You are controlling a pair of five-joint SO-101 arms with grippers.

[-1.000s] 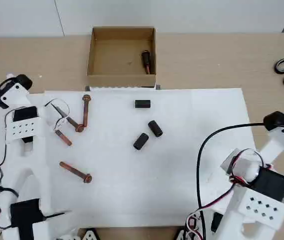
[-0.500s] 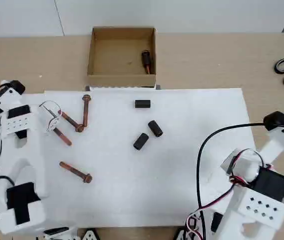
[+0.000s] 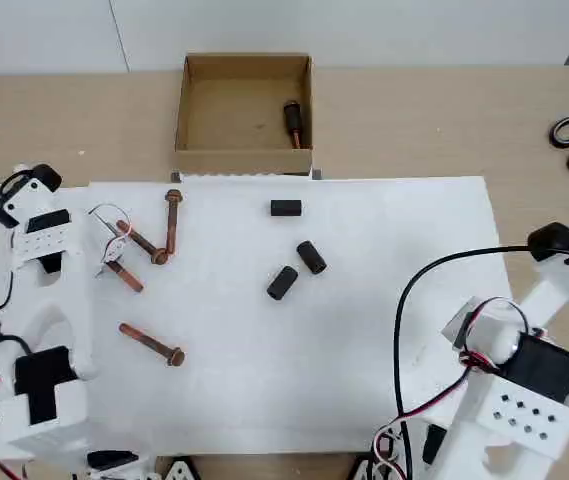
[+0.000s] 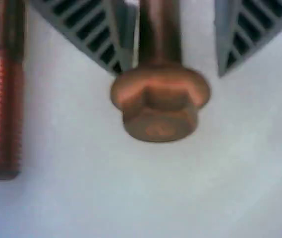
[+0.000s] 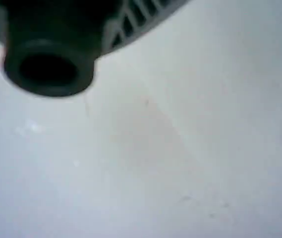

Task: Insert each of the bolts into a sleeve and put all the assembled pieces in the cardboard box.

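Over the table, the box (image 3: 244,160) holds one finished piece (image 3: 292,122); four bolts (image 3: 151,344) and three sleeves (image 3: 285,209) lie loose on the sheet (image 3: 414,230), the bolts bunched at the left. Left gripper (image 3: 114,248) sits low at the bolt cluster. Left wrist: jaws parted, straddling one bolt (image 4: 159,99) just behind its head, not clamped. Right wrist: right gripper (image 5: 81,20) looks closed on a sleeve (image 5: 49,69), bore outward, above the sheet. By my reckoning one of five is done, and four joins remain.
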